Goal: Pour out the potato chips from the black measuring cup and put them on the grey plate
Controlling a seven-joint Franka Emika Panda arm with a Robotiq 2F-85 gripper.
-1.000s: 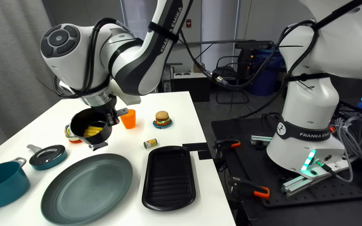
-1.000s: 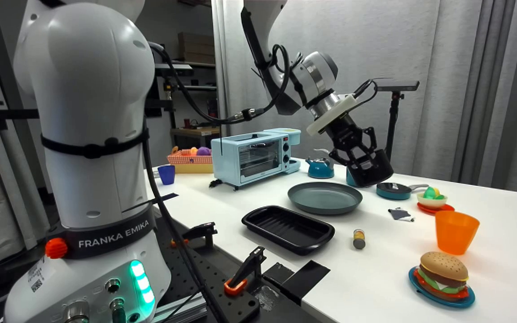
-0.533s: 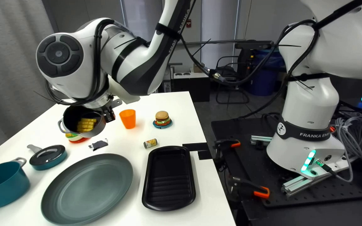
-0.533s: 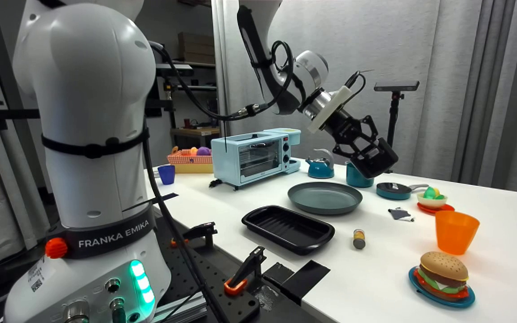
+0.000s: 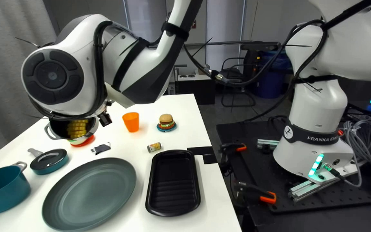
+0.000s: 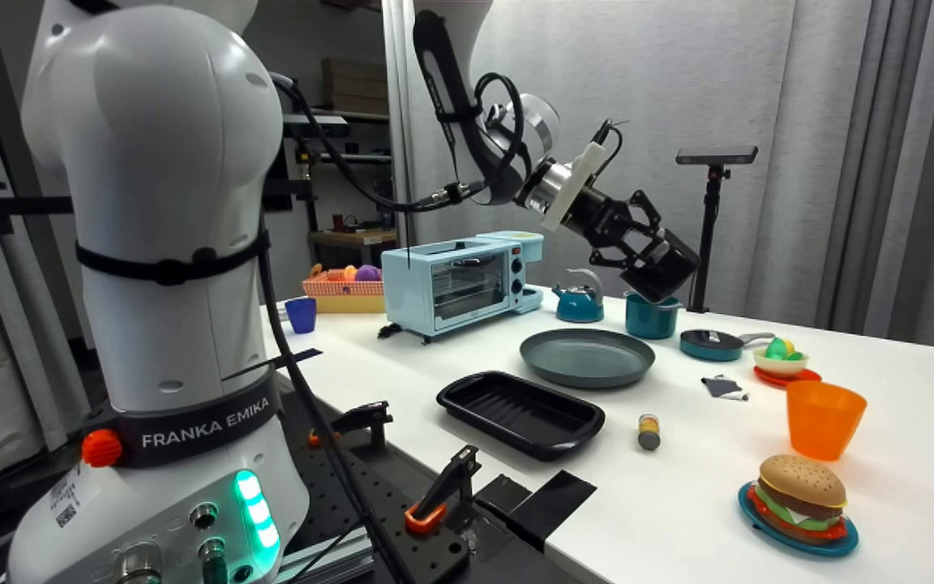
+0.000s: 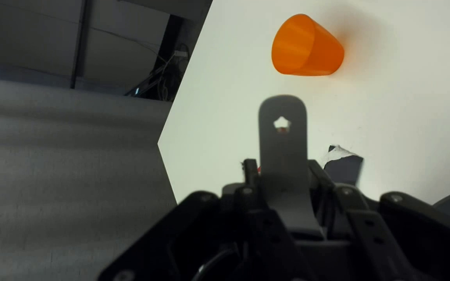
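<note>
1. Since the earlier frames, the black measuring cup [image 5: 60,128] has shifted in both exterior views and tilted further, with the arm [image 5: 147,67] travelling along; more of its contents now show than a second ago.
2. Clamped on the cup's flat grey handle [image 7: 283,156] are the fingers [image 7: 251,174], one on each side; the handle has a hole near its end. The cup's body is hidden in the wrist view.
3. Several yellow potato chips [image 5: 77,129] lie inside the tilted cup, whose mouth faces the camera in an exterior view.
4. The cup is held clear of the white surface [image 5: 185,112] and apart from the grey plate [image 5: 90,195].
5. The plate lies flat where it was, with a black ridged tray [image 5: 173,182] just beside it.
6. On the plate's other side, a teal pot [image 5: 3,188] and a teal pan [image 5: 50,165] with a dark top stand near.
7. An orange cup [image 5: 131,122] stands upright near a toy hamburger [image 5: 166,120]; a small can [image 5: 154,147] lies on its side near the tray's end.
</note>
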